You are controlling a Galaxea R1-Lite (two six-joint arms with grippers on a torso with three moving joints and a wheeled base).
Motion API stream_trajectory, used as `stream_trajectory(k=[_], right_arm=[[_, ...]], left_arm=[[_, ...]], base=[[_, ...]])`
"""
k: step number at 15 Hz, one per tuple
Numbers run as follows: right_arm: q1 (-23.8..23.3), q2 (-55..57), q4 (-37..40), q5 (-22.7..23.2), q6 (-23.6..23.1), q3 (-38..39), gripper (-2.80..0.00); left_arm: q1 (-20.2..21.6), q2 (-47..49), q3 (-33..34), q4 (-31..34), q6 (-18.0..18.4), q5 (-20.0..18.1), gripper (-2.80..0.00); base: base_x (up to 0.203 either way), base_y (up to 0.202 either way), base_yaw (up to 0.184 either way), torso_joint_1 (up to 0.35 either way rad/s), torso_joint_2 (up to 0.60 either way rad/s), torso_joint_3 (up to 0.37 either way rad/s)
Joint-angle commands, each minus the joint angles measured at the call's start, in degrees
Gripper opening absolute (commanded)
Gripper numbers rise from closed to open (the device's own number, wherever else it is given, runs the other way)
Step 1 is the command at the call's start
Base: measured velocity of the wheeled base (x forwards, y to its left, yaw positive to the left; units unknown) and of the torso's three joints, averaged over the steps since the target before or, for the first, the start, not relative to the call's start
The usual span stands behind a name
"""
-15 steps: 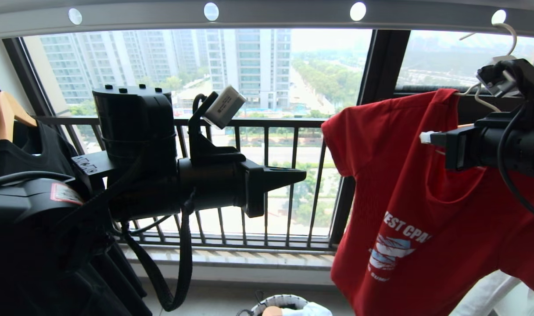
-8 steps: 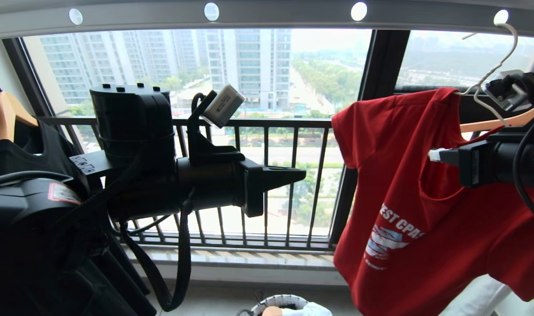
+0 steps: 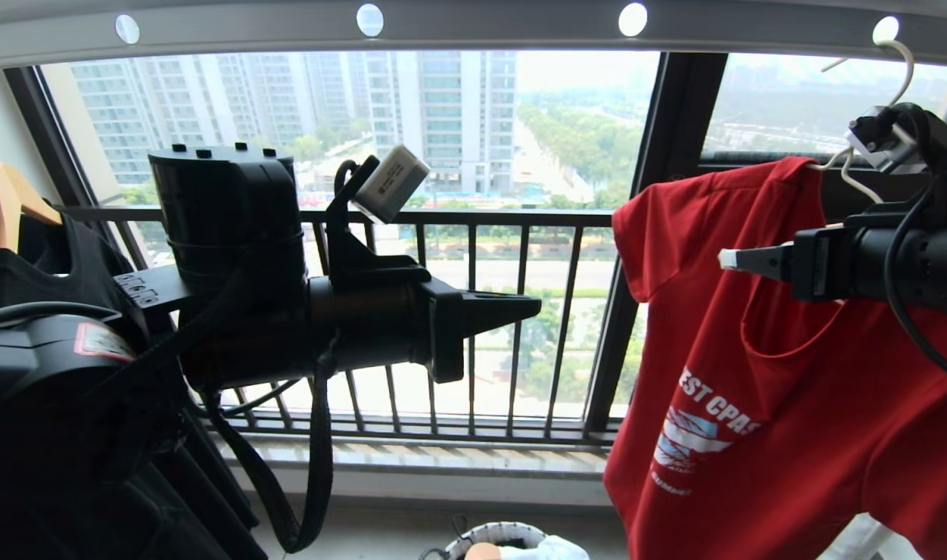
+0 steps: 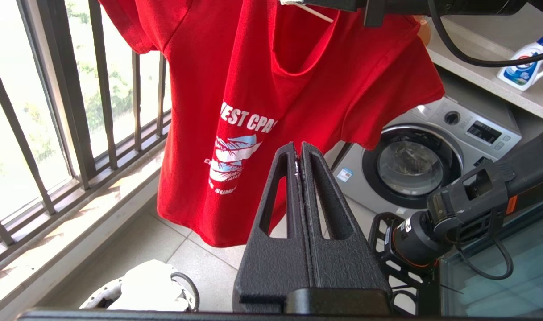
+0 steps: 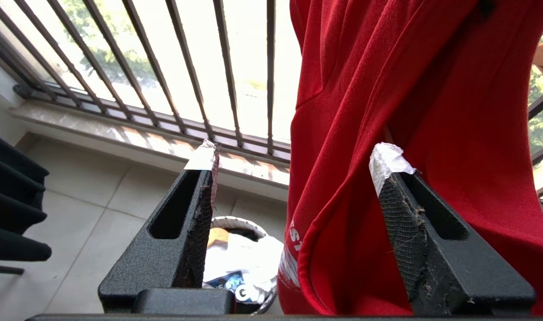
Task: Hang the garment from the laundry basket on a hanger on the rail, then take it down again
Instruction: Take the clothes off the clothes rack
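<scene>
- One bright red short-sleeved T-shirt (image 3: 761, 373) with white lettering, hanging at frame right from one thin pale wire hanger (image 3: 870, 132), hooked into the long grey perforated rail (image 3: 473, 27) along the top.
- Right gripper (image 5: 293, 156) spread wide, holding nothing, one finger against the red cloth.
- Left gripper (image 4: 299, 154) at centre left, pressed shut and empty.
- One small round white-rimmed laundry basket (image 3: 500, 537) at bottom centre.
- Four round holes showing in the rail.

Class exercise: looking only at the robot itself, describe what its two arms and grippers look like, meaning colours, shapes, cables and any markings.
Both arms are matte black. The left arm has a fat cylindrical joint, a white-and-red label, a looping black strap and a small white camera. The left gripper has textured, tapering fingers with cut-out slots. The right gripper matches, with white tape on its fingertips; a black cable loops around its wrist.
</scene>
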Motion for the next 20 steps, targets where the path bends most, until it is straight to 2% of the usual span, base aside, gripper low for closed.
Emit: stream_trajectory(k=[1, 11, 17, 18, 19, 20], right_arm=[[-1.1, 3.5, 0.0, -0.4, 0.5, -2.0, 0.0], [-2.4, 4.8, -0.1, -0.2, -1.0, -5.3, 0.0], [-0.6, 5.8, -0.1, -0.3, -0.7, -7.0, 0.0], [-0.6, 5.9, -0.1, -0.4, -0.8, -7.3, -0.43], [-0.6, 5.9, -0.1, -0.4, -0.7, -7.3, -2.8], [-0.6, 5.5, -0.1, -0.4, -0.7, -7.2, -2.8]], left_arm=[[0.0, -0.2, 0.0, -0.2, -0.1, -0.2, -2.8], [0.0, 0.1, 0.0, -0.2, 0.0, 0.4, -2.8], [0.1, 0.0, 0.0, -0.2, 0.0, 0.4, -2.8], [0.1, -0.1, 0.0, -0.2, 0.0, 0.4, -2.8], [0.1, -0.2, 0.0, -0.2, -0.1, 0.4, -2.8], [0.1, -0.2, 0.0, -0.2, 0.0, 0.4, -2.8]], base=[[0.0, 0.0, 0.0, 0.0, 0.0, 0.0], [0.0, 0.0, 0.0, 0.0, 0.0, 0.0], [0.0, 0.0, 0.0, 0.0, 0.0, 0.0], [0.0, 0.0, 0.0, 0.0, 0.0, 0.0], [0.0, 0.0, 0.0, 0.0, 0.0, 0.0], [0.0, 0.0, 0.0, 0.0, 0.0, 0.0]])
